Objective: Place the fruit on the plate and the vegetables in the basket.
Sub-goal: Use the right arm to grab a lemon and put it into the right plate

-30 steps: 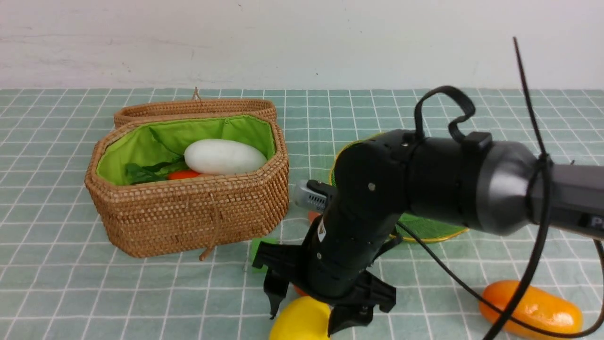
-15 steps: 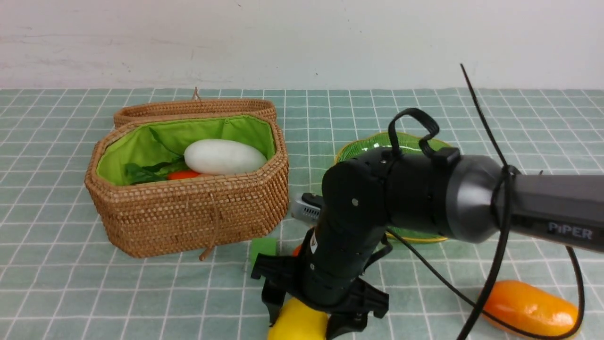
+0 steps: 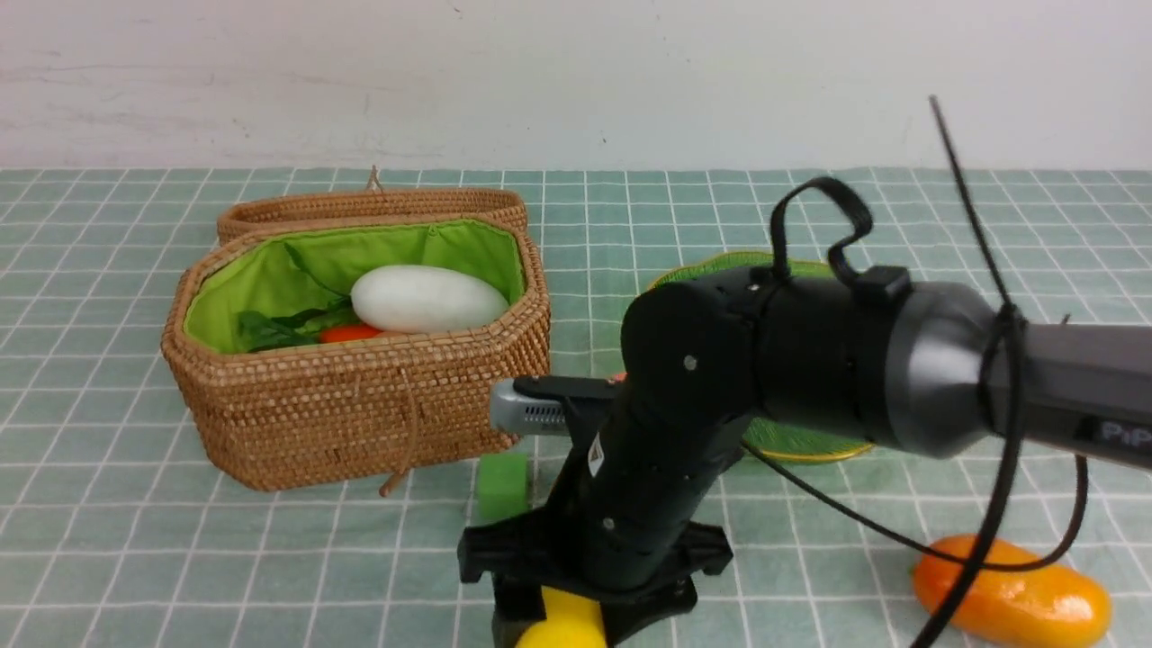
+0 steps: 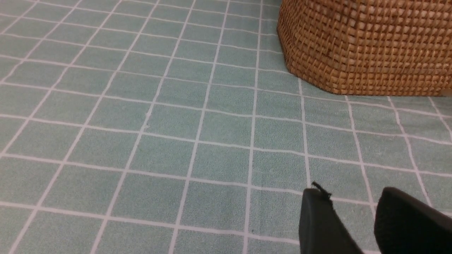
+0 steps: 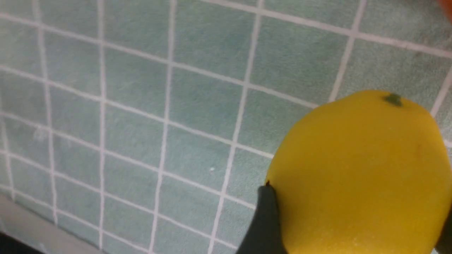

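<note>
My right gripper (image 3: 571, 625) reaches down at the table's front edge, its jaws on either side of the yellow lemon (image 3: 558, 632). In the right wrist view one black fingertip (image 5: 265, 197) presses against the lemon (image 5: 356, 158), which rests on the cloth. The orange mango (image 3: 1012, 598) lies at the front right. Behind my right arm, only part of the green plate (image 3: 810, 443) shows. The wicker basket (image 3: 360, 405) holds the white radish (image 3: 427, 297) and the carrot (image 3: 349, 333). My left gripper (image 4: 351, 193) hovers open over bare cloth near the basket's wall (image 4: 367, 46).
A small green cube (image 3: 502, 481) sits on the checked cloth between the basket and my right arm. The basket's woven lid (image 3: 369, 205) lies open behind it. My right arm's cable (image 3: 990, 504) loops over the mango.
My right gripper has turned around the lemon, and its jaws have narrowed onto it. The green cube is now uncovered.
</note>
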Motion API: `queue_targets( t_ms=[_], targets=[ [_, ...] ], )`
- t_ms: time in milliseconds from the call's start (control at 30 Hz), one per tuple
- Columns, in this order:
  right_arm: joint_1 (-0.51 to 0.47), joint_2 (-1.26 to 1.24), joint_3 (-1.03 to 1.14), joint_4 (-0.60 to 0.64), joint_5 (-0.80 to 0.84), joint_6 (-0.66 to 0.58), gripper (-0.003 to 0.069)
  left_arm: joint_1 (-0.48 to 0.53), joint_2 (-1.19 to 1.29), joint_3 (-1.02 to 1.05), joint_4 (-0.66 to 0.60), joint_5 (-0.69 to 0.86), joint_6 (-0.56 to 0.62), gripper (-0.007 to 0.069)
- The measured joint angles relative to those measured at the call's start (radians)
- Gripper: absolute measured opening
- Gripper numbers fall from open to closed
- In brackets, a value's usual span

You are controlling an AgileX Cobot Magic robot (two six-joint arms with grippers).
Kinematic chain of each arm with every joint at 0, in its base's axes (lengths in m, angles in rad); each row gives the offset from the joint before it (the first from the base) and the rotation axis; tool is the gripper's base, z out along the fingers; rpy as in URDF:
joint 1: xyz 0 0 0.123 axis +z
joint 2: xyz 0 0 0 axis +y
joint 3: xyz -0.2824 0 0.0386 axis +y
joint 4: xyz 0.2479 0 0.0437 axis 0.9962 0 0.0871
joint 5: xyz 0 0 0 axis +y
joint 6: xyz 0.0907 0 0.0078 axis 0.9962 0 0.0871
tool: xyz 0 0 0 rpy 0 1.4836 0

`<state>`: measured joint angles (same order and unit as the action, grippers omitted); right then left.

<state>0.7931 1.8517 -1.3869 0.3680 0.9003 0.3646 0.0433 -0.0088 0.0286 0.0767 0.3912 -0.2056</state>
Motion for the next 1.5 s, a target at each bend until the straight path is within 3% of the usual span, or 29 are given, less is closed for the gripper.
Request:
queue_targets(
  t_ms=[233,400,433,600,733,1067,1200,1300,1500],
  targets=[
    [-0.027,-0.069,-0.068,-0.060,-0.002,-0.045,0.0556,0.000,0.000,0.000,0.000,0.000,0.000,0.0237],
    [-0.147,-0.084,-0.142,-0.176,-0.035,-0.045,0.0556,0.000,0.000,0.000,0.000,0.000,0.000,0.0237],
    [-0.207,-0.084,-0.151,-0.195,-0.061,-0.045,0.0556,0.000,0.000,0.000,0.000,0.000,0.000,0.0237],
    [-0.378,-0.037,-0.156,-0.224,-0.165,-0.072,0.0556,0.000,0.000,0.000,0.000,0.000,0.000,0.0237],
    [-0.438,0.038,-0.156,-0.233,-0.223,-0.091,0.0556,0.000,0.000,0.000,0.000,0.000,0.000,0.0237],
    [-0.445,0.100,-0.156,-0.368,-0.286,-0.100,0.0557,0.000,0.000,0.000,0.000,0.000,0.000,0.0237],
    [-0.445,0.100,-0.156,-0.385,-0.263,-0.101,0.0658,0.000,0.000,0.000,0.000,0.000,0.000,0.0237],
    [-0.445,0.100,-0.156,-0.388,-0.243,-0.101,0.0678,0.000,0.000,0.000,0.000,0.000,0.000,0.0237],
    [-0.445,0.061,-0.156,-0.380,-0.142,-0.132,0.0652,0.000,0.000,0.000,0.000,0.000,0.000,0.0237]
  ],
)
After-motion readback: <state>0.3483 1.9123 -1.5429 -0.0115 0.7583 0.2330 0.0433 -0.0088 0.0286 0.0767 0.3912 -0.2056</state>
